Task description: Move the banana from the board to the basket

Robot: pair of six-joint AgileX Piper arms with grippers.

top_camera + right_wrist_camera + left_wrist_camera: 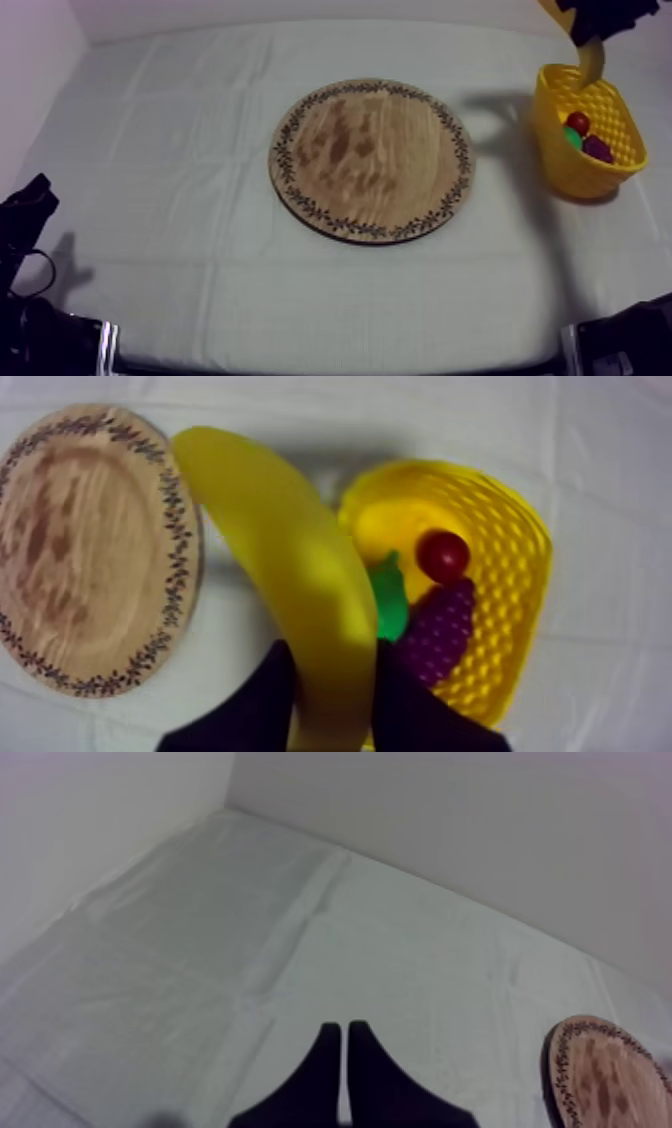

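Right tool [335, 676] closed on the middle of the banana [290, 566], fingers clamped on either side of the fruit, which is held in the air above the bench [200, 250] near its right edge. The board [370, 160] lies bare at the middle of the bench. The basket [580, 175] stands by the right edge and holds a small red fruit [443, 554], a pear [390, 601] and grapes [440, 631]. In the right wrist view the banana's long axis runs from the tool out along the basket's board-side rim, one end over the cloth between board and basket. The basket's hollow therefore appears to lie toward the right edge from the fruit, so release probably calls for a short shift that way first. Left tool [344, 1032] rests at the near left corner, fingers together on nothing, well apart from the basket.
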